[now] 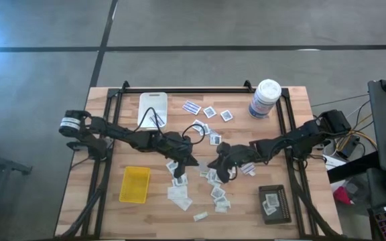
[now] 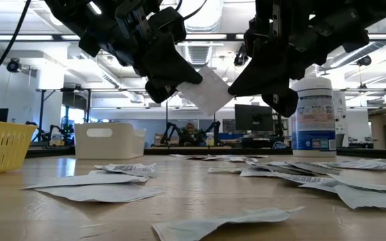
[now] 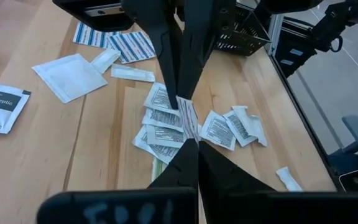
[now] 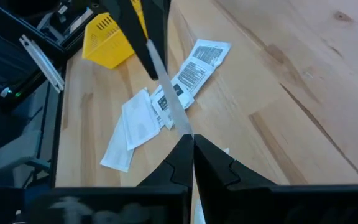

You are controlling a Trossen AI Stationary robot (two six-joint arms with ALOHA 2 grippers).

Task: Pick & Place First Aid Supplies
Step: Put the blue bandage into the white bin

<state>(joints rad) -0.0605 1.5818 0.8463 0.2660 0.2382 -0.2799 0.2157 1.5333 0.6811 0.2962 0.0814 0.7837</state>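
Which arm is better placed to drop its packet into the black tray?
Right. The right gripper pinches a packet and sits nearer the black tray, which lies on its side of the table; the left gripper is farther off.

Packets (image 1: 214, 193) lie scattered mid-table between yellow tray (image 1: 134, 184) at left and, seemingly holding some, black tray (image 1: 274, 203).

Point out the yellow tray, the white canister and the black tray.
yellow tray (image 1: 134, 185), high view, its floor.
white canister (image 1: 265, 98), high view, its lid.
black tray (image 1: 282, 198), high view, its right rim.
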